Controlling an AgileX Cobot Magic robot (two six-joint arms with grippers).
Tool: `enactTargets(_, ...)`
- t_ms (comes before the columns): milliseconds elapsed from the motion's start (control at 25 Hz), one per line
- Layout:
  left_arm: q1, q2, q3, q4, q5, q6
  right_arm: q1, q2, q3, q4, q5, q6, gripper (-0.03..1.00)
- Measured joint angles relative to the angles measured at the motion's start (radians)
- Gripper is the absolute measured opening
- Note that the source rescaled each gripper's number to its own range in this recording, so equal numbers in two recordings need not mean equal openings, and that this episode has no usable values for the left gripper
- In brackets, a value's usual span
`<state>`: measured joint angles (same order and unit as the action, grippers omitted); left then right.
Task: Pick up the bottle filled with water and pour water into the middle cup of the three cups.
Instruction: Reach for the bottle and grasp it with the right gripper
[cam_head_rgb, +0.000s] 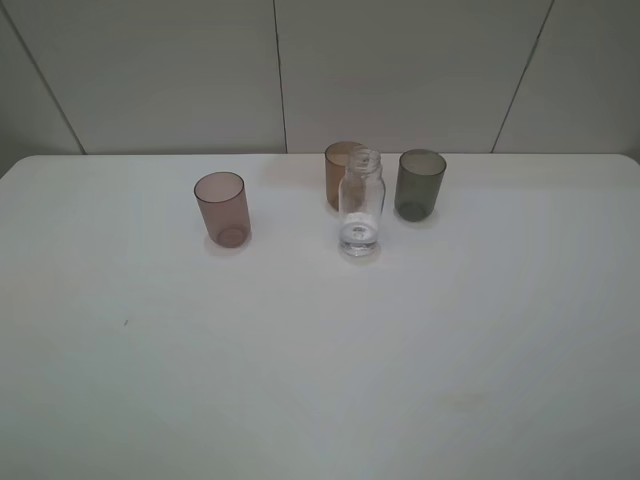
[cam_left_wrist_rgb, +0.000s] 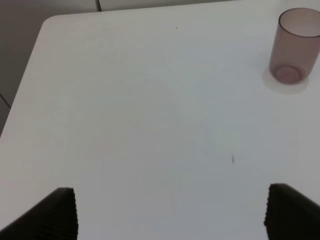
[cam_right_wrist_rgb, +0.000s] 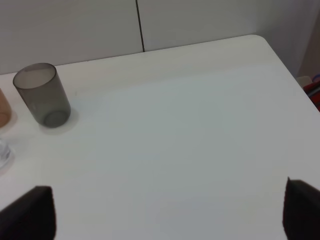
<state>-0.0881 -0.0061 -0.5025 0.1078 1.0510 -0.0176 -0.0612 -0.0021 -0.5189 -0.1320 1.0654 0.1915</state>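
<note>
The clear bottle (cam_head_rgb: 361, 205) stands upright on the white table (cam_head_rgb: 320, 350), uncapped, with a little water at its base. Right behind it is the amber-brown middle cup (cam_head_rgb: 337, 170). The mauve-pink cup (cam_head_rgb: 221, 208) stands to the left and the dark grey cup (cam_head_rgb: 420, 184) to the right. Neither arm shows in the exterior high view. My left gripper (cam_left_wrist_rgb: 170, 212) is open above bare table, with the pink cup (cam_left_wrist_rgb: 292, 50) far from it. My right gripper (cam_right_wrist_rgb: 170, 212) is open, with the grey cup (cam_right_wrist_rgb: 42, 94) and the edges of the amber cup (cam_right_wrist_rgb: 3, 107) and bottle (cam_right_wrist_rgb: 3, 150) far from it.
The table's far edge meets a grey panelled wall (cam_head_rgb: 300, 70). A rounded table corner (cam_right_wrist_rgb: 262, 40) shows in the right wrist view and another corner (cam_left_wrist_rgb: 47, 22) in the left wrist view.
</note>
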Motion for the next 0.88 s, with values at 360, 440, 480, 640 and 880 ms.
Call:
enactTargets(360, 0.000, 0.000, 0.000, 0.000, 0.000, 0.000, 0.000, 0.000, 0.000, 0.000, 0.000, 0.000, 0.95)
enactTargets(440, 0.000, 0.000, 0.000, 0.000, 0.000, 0.000, 0.000, 0.000, 0.000, 0.000, 0.000, 0.000, 0.95)
enactTargets(480, 0.000, 0.000, 0.000, 0.000, 0.000, 0.000, 0.000, 0.000, 0.000, 0.000, 0.000, 0.000, 0.95)
enactTargets(640, 0.000, 0.000, 0.000, 0.000, 0.000, 0.000, 0.000, 0.000, 0.000, 0.000, 0.000, 0.000, 0.95)
enactTargets(880, 0.000, 0.000, 0.000, 0.000, 0.000, 0.000, 0.000, 0.000, 0.000, 0.000, 0.000, 0.000, 0.95)
